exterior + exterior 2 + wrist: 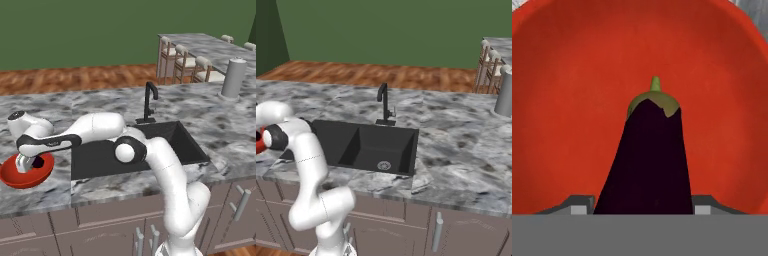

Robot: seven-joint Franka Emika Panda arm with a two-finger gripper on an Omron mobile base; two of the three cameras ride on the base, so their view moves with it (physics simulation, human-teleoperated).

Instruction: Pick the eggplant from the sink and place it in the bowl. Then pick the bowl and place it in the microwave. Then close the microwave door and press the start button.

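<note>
My gripper (30,163) hangs low over the red-orange bowl (22,176), which sits on the marble counter left of the sink (186,144). It is shut on the eggplant (649,160), a dark purple oval whose green stem end points down into the bowl (567,100). The fingertips (579,204) press on the eggplant from both sides. A dark bit of eggplant (38,162) shows under the hand. In the right base view the bowl (259,145) is a red sliver behind the arm, left of the black sink (376,145). The microwave and its door are out of view.
A black curved faucet (149,102) stands behind the basin. A grey cylinder (233,77) stands on the counter at the far right. Bar stools (186,62) line a second counter behind. The counter's front edge runs just in front of the bowl.
</note>
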